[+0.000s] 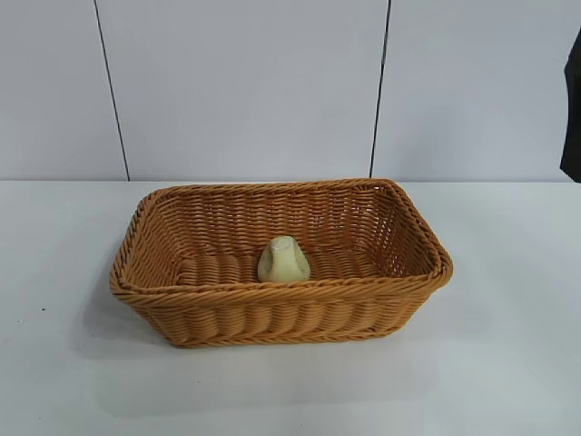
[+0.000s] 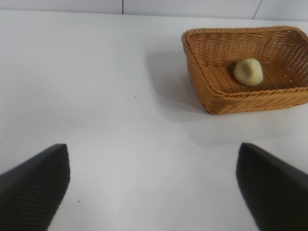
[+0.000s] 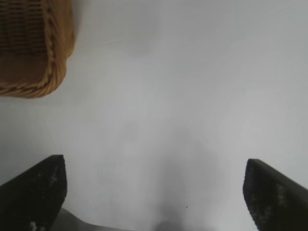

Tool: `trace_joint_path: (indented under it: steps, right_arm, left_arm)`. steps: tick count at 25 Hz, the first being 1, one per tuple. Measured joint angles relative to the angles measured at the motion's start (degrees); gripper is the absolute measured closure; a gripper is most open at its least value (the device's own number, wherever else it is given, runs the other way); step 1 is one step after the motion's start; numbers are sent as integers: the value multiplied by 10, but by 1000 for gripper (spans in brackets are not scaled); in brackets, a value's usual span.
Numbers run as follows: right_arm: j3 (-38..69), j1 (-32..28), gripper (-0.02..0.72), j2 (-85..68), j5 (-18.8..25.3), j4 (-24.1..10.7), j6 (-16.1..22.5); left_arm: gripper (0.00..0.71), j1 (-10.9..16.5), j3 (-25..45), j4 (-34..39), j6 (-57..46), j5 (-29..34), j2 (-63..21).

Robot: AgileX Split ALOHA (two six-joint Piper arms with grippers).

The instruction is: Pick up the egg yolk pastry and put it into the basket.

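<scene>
The pale cream-yellow egg yolk pastry [image 1: 283, 260] lies on the floor of the orange-tan wicker basket [image 1: 272, 292], near its front wall; it also shows in the left wrist view [image 2: 248, 71] inside the basket [image 2: 211, 91]. My left gripper [image 2: 154, 166] is open and empty above bare table, well away from the basket. My right gripper [image 3: 155, 178] is open and empty above bare table, with a corner of the basket [image 3: 48, 72] off to one side. Neither gripper shows in the exterior view.
The white table [image 1: 490, 363] runs all round the basket. A white panelled wall [image 1: 245, 82] stands behind it. A dark part of the right arm [image 1: 572, 100] shows at the exterior view's right edge.
</scene>
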Motion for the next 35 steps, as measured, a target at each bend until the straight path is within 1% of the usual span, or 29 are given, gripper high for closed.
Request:
trace_joint_path:
  steps: [3, 6, 8, 12, 16, 20, 26, 28, 30, 33, 35]
  right_arm:
    - [50, 8, 10, -63, 0, 0, 11]
    - [110, 8, 10, -130, -4, -16, 12]
    - [159, 8, 10, -176, -25, -23, 12]
    - [263, 8, 10, -277, -70, -24, 12]
    - [342, 8, 10, -384, -95, -24, 8]
    - [347, 8, 10, -485, -114, -24, 8]
    - [347, 8, 10, -614, -114, -24, 8]
    - [347, 8, 10, -651, -114, -27, 13]
    - [348, 8, 10, -685, -114, -37, 20]
    - [348, 8, 10, -747, -114, -37, 27]
    - [348, 8, 10, -779, -114, -48, 38]
  left_arm:
    - [21, 0, 0, 0, 0, 0, 0]
    - [21, 0, 0, 0, 0, 0, 0]
    - [21, 0, 0, 0, 0, 0, 0]
    - [21, 0, 0, 0, 0, 0, 0]
    - [21, 0, 0, 0, 0, 0, 0]
    - [21, 0, 0, 0, 0, 0, 0]
    - [21, 0, 0, 0, 0, 0, 0]
    - [21, 0, 0, 0, 0, 0, 0]
    - [21, 0, 0, 0, 0, 0, 0]
    - [21, 0, 0, 0, 0, 0, 0]
    - [21, 0, 0, 0, 0, 0, 0]
